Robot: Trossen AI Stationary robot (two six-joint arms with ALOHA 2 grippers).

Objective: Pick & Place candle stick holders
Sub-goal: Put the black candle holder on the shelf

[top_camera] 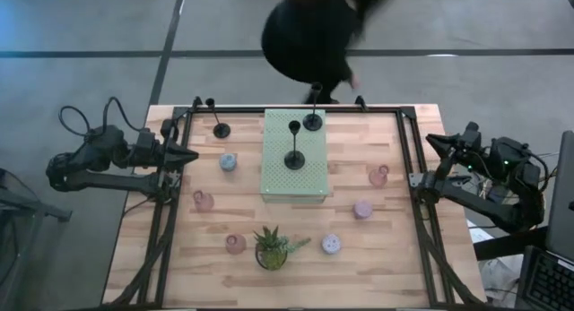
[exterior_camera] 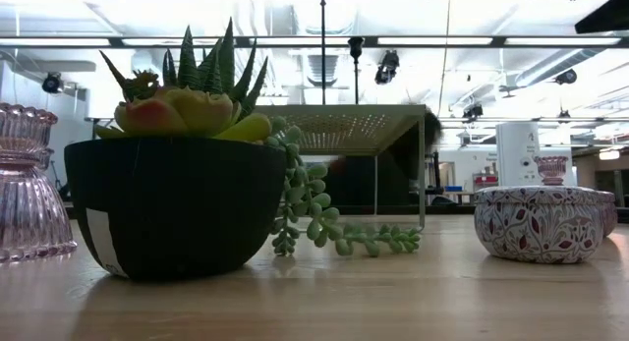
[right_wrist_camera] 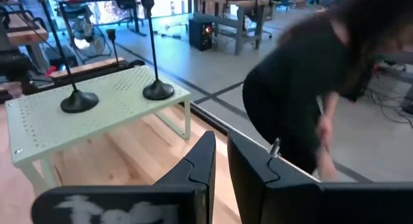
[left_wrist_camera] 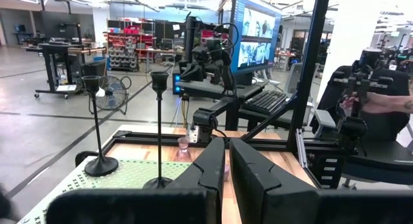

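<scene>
Black holders [top_camera: 294, 159] stand on the green riser [top_camera: 273, 187]; left gripper [top_camera: 190, 156] at nine o'clock and right gripper [top_camera: 415, 179] at three wait pinched together, empty, likely giving way to the person [top_camera: 309, 33] at twelve

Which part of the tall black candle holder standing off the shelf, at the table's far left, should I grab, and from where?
Grip the black candle holder at mid-stem, level from the left gripper side. It stands upright, slim stem, nothing crowding it.

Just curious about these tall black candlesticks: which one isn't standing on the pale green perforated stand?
The tall black candlestick near the table's far-left corner. It stands straight on the bare wooden table, while the other two stand on the green stand.
</scene>
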